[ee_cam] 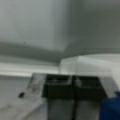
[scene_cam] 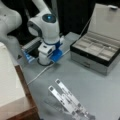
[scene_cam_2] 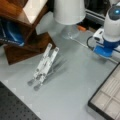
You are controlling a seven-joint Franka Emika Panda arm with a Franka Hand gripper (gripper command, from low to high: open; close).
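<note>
The gripper (ee_cam: 75, 100) sits low over the table (scene_cam: 100, 90), jaws pressed together, empty. A stand (scene_cam: 67, 100) and an open box (scene_cam: 95, 50) lie nearby.

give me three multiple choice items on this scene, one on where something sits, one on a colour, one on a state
1. In a front view, where is the folding metal stand relative to the compartment box?
A. inside it
B. toward the bottom left of it
C. on top of its lid

2. What colour is the part mounted at the arm's wrist?
A. blue
B. red
C. yellow

3. What state is the compartment box's lid in?
A. shut
B. taken off and lying on the table
C. raised open

Key: 1 B, the stand lies apart on the grey table; 2 A, it shows blue in both front views; 3 C, the lid stands up behind the exposed compartments. The claw shows dark fingers pressed together in the wrist view.
</note>
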